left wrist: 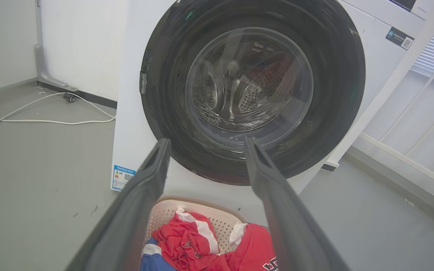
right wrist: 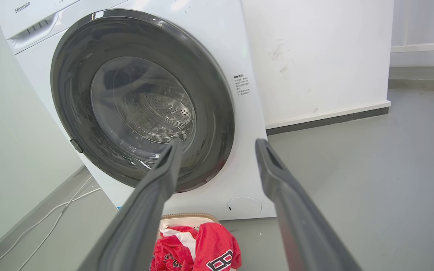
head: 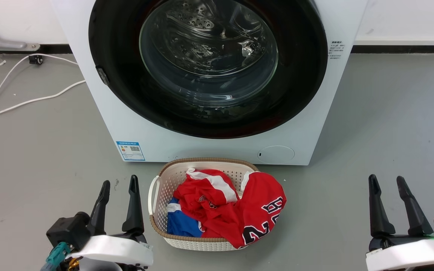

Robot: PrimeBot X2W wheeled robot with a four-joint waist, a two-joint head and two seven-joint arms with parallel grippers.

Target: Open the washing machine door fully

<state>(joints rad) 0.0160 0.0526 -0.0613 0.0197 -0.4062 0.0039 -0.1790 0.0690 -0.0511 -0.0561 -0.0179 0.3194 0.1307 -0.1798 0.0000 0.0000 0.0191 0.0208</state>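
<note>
Washing machine door [head: 208, 49] sits shut, flush in the front of the washing machine [head: 134, 124], laundry basket [head: 156, 188] on the floor just before it, left gripper [head: 119, 180] and right gripper [head: 385, 177] both spread, empty, well apart from it.

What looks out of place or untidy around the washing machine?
A red jersey spills over the right rim of the laundry basket, and a loose white cable trails across the floor left of the washing machine. Nothing looks damaged.
</note>
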